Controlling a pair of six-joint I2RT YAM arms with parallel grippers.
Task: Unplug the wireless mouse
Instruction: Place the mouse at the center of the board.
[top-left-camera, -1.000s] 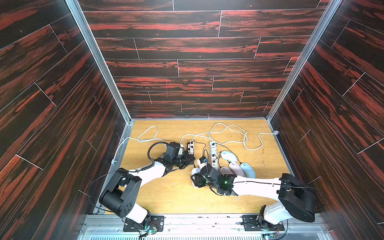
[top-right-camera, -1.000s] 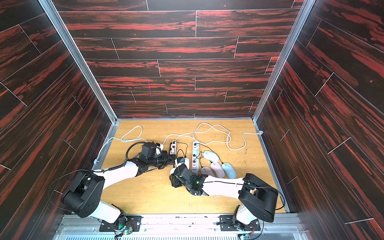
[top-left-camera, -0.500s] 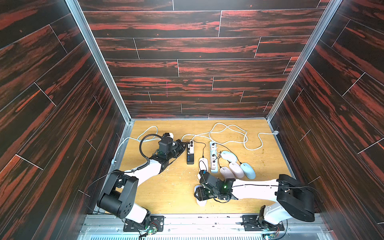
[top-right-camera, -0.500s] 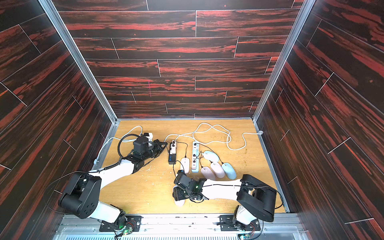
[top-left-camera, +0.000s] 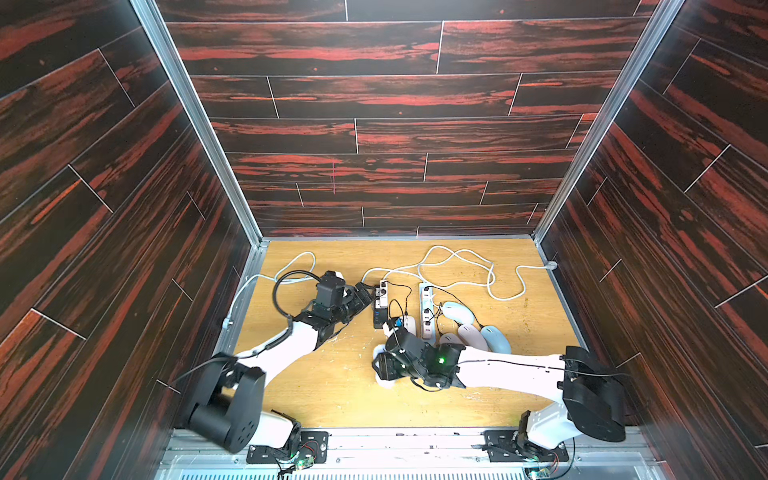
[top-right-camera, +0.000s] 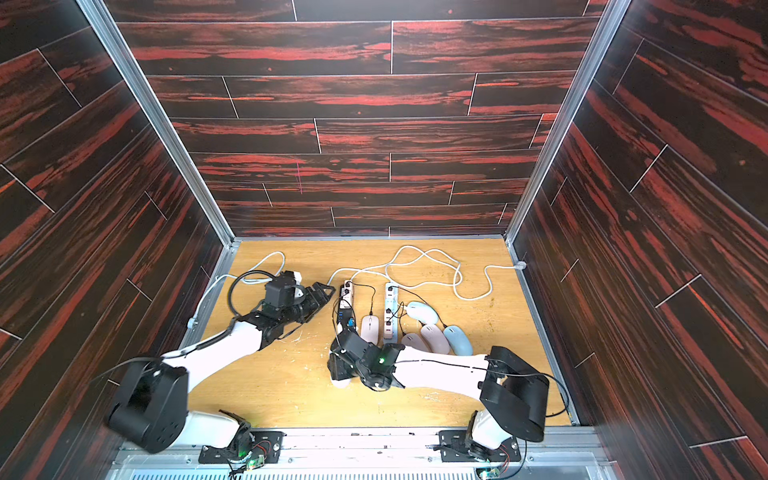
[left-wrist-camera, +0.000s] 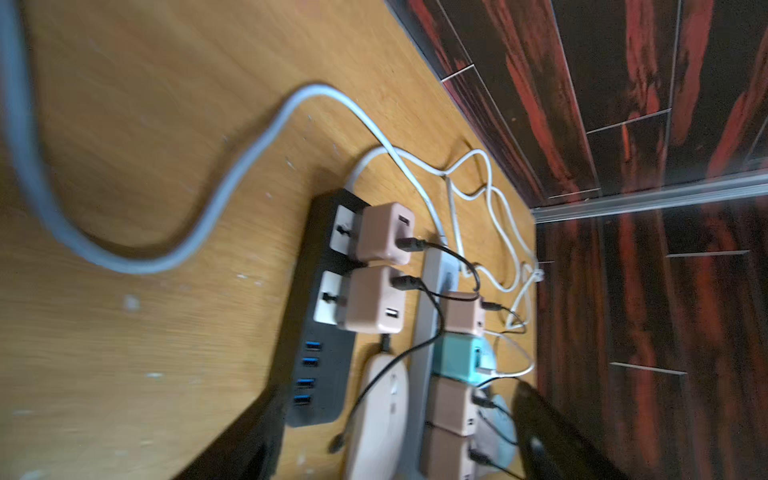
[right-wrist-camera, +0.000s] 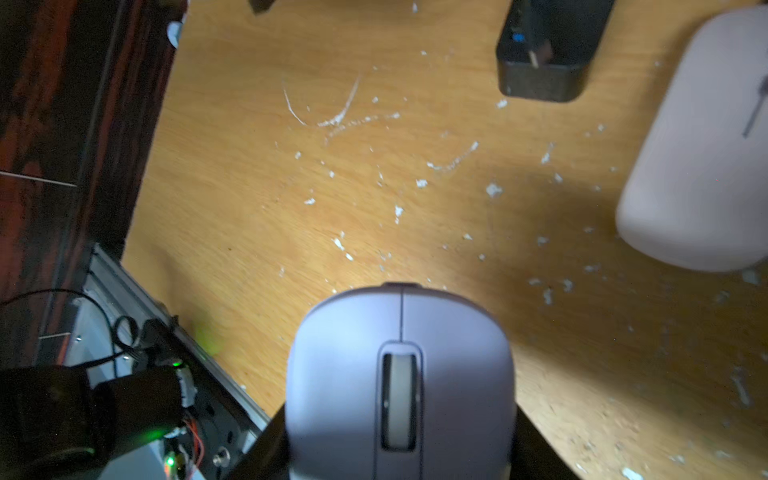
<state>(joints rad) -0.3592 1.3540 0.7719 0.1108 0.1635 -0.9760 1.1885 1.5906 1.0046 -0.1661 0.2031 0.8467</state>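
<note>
So here's what we're seeing: the right gripper (right-wrist-camera: 401, 440) is clamped on both sides of the pale lavender wireless mouse with the grey scroll wheel (right-wrist-camera: 399, 332). That's in the near half of the wooden tabletop (right-wrist-camera: 374, 187), about mid-width. It's lifted off the wood. The left gripper (top-left-camera: 365, 294) has its jaws spread wide and holds nothing. It's right beside the black power strip with blue USB ports (left-wrist-camera: 320, 349), which has two pink cube chargers (left-wrist-camera: 386, 239) plugged in. A flat pink mouse (right-wrist-camera: 698, 145) lies just beside that strip.
</note>
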